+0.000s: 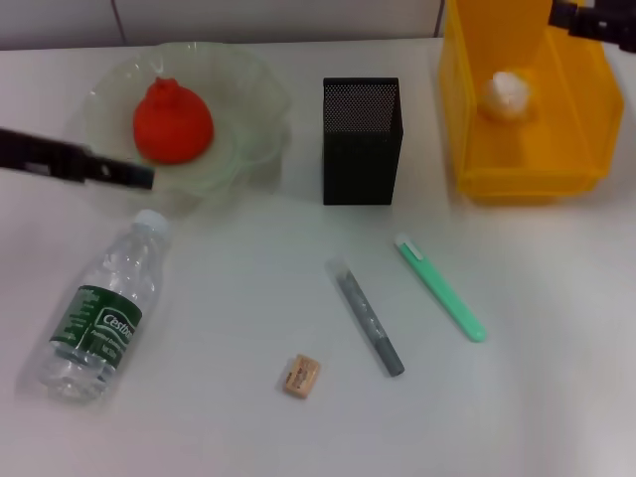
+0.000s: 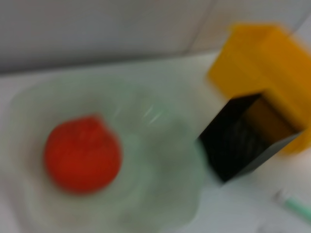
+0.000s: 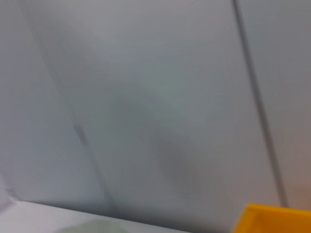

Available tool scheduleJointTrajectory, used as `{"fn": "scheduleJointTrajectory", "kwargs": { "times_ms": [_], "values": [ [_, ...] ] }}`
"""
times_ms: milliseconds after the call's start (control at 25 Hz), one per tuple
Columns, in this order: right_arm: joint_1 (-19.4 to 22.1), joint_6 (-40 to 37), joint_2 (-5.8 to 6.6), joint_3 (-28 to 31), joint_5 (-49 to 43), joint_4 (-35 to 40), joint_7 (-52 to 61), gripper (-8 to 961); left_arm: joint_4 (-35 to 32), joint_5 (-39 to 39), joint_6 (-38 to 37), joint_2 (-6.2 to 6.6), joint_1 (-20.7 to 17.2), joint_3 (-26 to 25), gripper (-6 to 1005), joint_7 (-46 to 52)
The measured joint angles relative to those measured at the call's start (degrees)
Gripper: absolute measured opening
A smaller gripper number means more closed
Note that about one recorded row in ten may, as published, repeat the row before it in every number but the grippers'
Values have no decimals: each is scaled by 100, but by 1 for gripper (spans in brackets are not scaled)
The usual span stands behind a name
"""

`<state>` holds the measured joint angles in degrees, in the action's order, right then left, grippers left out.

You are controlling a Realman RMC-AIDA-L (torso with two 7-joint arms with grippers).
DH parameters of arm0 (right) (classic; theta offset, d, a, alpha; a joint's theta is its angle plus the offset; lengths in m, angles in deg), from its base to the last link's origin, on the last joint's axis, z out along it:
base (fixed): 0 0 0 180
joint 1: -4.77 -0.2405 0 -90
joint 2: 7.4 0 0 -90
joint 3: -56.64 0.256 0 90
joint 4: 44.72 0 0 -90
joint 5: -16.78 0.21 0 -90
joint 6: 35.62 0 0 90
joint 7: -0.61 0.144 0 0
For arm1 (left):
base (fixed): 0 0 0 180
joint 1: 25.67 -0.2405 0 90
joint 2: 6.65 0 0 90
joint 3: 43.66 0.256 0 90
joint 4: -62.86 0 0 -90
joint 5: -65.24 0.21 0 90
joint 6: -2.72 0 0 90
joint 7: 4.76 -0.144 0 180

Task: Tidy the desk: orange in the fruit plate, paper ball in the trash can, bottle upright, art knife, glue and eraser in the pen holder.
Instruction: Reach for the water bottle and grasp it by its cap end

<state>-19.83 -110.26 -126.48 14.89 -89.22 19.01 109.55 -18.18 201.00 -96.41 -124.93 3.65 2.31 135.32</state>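
The orange [image 1: 172,121] [image 2: 81,153] lies in the pale green fruit plate [image 1: 248,84] [image 2: 177,165] at the back left. A white paper ball [image 1: 506,94] rests inside the yellow trash can [image 1: 527,164] [image 2: 262,63] at the back right. Between them stands the black mesh pen holder [image 1: 361,139] [image 2: 243,141]. The bottle [image 1: 99,318] lies on its side at the front left. A tan eraser [image 1: 301,377], a grey glue stick [image 1: 368,318] and a green art knife [image 1: 440,288] lie on the desk in front. My left gripper [image 1: 139,177] hovers at the plate's near edge. My right gripper [image 1: 588,18] is above the trash can's far right corner.
The desk is white with a grey wall behind it. The right wrist view shows mostly that wall and a corner of the trash can [image 3: 277,221]. Bare desk lies between the bottle and the eraser.
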Motion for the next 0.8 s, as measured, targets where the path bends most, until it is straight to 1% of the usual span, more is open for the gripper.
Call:
{"fn": "scheduleJointTrajectory", "kwargs": {
  "times_ms": [40,80,120,160,240,280,320,360,400,480,560,680,800],
  "values": [
    [109,-306,6,4,292,-95,-343,835,-26,283,19,-10,58,201,826,210],
    [289,-1002,14,-9,670,-235,-1001,839,1,909,138,-19,161,792,826,713],
    [289,-1002,14,-9,670,-235,-1001,843,15,1013,196,-21,174,962,826,858],
    [349,-1335,16,-21,735,-257,-1272,848,20,1074,246,-21,179,1088,825,946],
    [453,-2040,9,-97,718,-280,-1816,852,20,1074,246,-21,179,1088,825,946],
    [498,-2520,5,-166,553,-356,-2203,852,44,1326,546,-26,203,1699,825,1420],
    [498,-2520,5,-166,553,-356,-2203,852,44,1326,546,-26,203,1699,825,1420],
    [495,-2688,5,-183,458,-439,-2354,852,115,1452,692,-29,246,1951,824,1600],
    [482,-2842,7,-199,374,-558,-2502,852,115,1452,692,-29,246,1951,824,1600],
    [436,-3095,11,-225,208,-825,-2805,851,416,1525,956,-44,348,2282,824,1764],
    [360,-3338,1,-247,-127,-1112,-3108,851,503,1536,1061,-45,365,2365,817,1805],
    [299,-3395,-15,-253,-360,-1324,-3250,851,768,1719,1371,-45,447,2624,808,1979],
    [257,-3425,-9,-254,-382,-1540,-3345,851,840,1844,1493,-45,484,2771,798,2059]
  ]
}}
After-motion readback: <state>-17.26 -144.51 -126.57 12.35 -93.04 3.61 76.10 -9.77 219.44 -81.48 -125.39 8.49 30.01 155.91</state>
